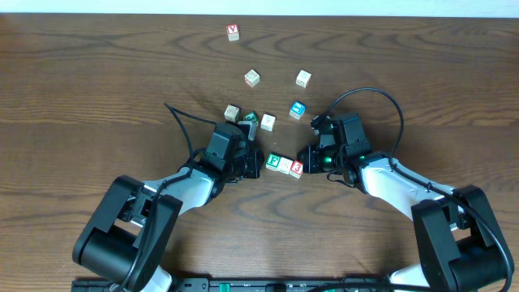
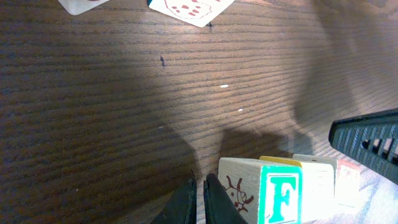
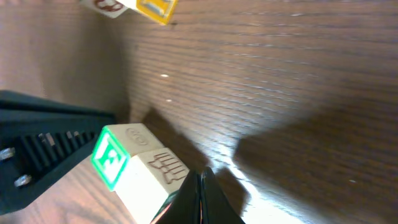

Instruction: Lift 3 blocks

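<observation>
Your three blocks sit in a short, tight row on the wooden table [image 1: 97,73], between the two arms. The green-faced block [image 1: 276,163] shows a white "F" on top. Touching it is the pale block [image 1: 286,166], whose top mark is too faint to read. At the far end is the red-faced block [image 1: 297,169] with its "3".

From the left wrist, the F block [image 2: 283,196] has a bright green border around the letter and a pale wooden side with a small reddish-brown drawing. The pale block [image 2: 320,180] is behind it.

Your left gripper [image 1: 254,166] has its fingers pressed together with nothing between them, and its tip is right beside the F end of the row. Your right gripper [image 1: 306,159] is likewise closed on nothing and sits just beside the "3" end. You cannot tell from these views whether either tip actually touches the row.

Farther back, a blue-faced block [image 1: 298,109] and a red "V" block [image 1: 233,32] lie well apart.
</observation>
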You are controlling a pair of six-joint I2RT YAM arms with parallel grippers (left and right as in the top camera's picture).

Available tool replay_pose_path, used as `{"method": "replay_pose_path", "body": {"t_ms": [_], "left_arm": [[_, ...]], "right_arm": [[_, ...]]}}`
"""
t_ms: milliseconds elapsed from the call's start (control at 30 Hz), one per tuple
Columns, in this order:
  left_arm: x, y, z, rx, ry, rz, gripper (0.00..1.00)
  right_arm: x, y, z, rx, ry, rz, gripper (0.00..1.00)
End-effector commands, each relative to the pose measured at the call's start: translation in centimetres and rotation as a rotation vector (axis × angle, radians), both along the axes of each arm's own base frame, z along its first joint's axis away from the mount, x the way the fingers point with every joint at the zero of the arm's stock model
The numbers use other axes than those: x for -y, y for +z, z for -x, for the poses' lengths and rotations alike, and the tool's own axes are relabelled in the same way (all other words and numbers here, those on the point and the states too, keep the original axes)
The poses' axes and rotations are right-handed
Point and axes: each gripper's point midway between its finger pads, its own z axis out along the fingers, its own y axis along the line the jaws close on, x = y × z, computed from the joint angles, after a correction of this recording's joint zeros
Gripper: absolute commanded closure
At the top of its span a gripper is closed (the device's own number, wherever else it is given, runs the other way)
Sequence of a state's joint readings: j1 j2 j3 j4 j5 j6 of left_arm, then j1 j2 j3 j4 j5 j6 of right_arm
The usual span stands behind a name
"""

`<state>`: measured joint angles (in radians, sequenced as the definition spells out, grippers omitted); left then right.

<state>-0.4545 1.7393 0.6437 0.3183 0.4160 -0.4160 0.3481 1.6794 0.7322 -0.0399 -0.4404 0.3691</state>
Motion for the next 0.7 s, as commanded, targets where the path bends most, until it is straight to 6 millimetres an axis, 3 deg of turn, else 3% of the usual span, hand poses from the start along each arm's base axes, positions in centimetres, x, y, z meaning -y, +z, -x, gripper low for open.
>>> {"method": "replay_pose_path", "body": {"t_ms": [0, 533, 667], "left_arm": [[0.3, 0.1, -0.4, 0.005, -0.002, 0.004, 0.92], [0.3, 0.1, -0.4, 0.004, -0.002, 0.004, 0.92], [0.3, 0.1, -0.4, 0.004, -0.003, 0.004, 0.92]], "right_arm": [[-0.7, 0.0, 0.8, 0.004, 0.074, -0.03, 0.99], [-0.9, 0.1, 0.9, 0.014, 0.095, -0.037, 0.99], [1.3, -0.9, -0.4, 0.005, -0.035, 0.059, 0.99]]}}
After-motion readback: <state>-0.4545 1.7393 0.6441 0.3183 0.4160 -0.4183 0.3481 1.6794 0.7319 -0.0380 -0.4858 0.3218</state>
